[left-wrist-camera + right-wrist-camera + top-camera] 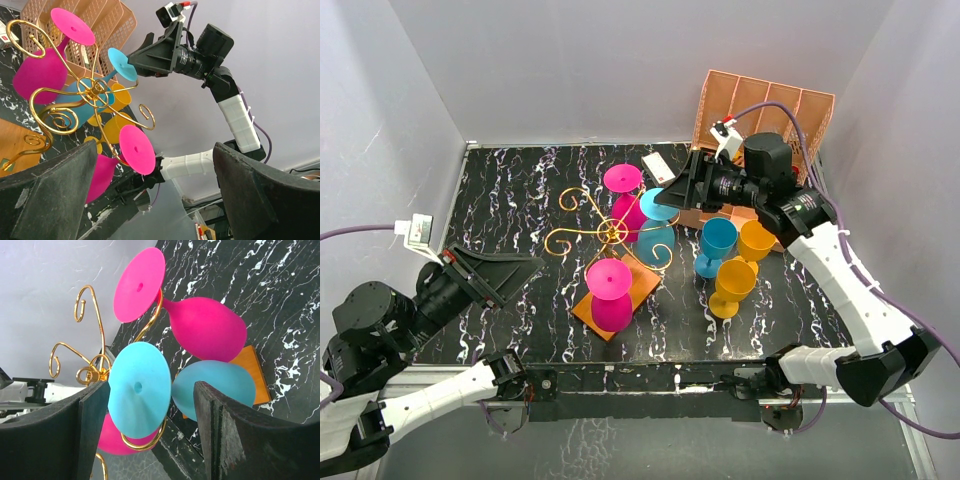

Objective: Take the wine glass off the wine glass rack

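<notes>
The gold wire wine glass rack (610, 234) stands on its orange base (642, 285) mid-table. Three glasses hang upside down on it: a blue one (656, 240) on the right, a pink one (623, 181) at the back, a pink one (609, 282) at the front. My right gripper (667, 197) is open, its jaws on either side of the blue glass's foot (137, 389) without closing on it. The blue bowl (216, 386) hangs just below. My left gripper (515, 278) is open and empty, left of the rack (92, 92).
A blue glass (717, 241) and two yellow glasses (756, 240) (735, 281) stand upright right of the rack. A salmon-pink slotted organiser (765, 108) stands at the back right. A white card (657, 164) lies behind the rack.
</notes>
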Available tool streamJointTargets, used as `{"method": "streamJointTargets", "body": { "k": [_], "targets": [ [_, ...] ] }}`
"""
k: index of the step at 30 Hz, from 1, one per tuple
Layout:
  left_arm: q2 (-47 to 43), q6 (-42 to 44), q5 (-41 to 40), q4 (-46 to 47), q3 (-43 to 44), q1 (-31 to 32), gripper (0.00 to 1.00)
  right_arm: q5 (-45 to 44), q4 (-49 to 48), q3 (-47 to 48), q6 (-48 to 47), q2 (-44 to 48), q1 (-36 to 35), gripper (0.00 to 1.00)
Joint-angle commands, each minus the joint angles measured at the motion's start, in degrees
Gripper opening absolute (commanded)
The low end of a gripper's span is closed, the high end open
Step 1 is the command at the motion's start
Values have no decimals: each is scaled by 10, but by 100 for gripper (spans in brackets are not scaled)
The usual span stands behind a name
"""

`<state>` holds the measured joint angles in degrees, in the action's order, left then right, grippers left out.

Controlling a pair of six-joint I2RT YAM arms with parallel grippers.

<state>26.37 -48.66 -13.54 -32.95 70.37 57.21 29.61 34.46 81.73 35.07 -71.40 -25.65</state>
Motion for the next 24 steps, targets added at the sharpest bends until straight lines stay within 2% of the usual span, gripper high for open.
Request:
{"method": "streamJointTargets", "body": {
  "k": [1,7,13,19,24],
  "targets": [
    [10,0,12,20,-2,0,97,34,-61,18,-5,2,7,72],
    [9,-1,14,24,-5,0,97,32,-60,14,-16,-7,10,60],
    [14,-2,19,28,-4,0,97,31,-61,12,-16,-10,12,58],
    [26,1,23,30,4,0,97,24,-67,3,-13,-5,13,43],
    [29,-1,27,33,4,0,97,20,-68,0,-11,-3,12,36]
  ]
}}
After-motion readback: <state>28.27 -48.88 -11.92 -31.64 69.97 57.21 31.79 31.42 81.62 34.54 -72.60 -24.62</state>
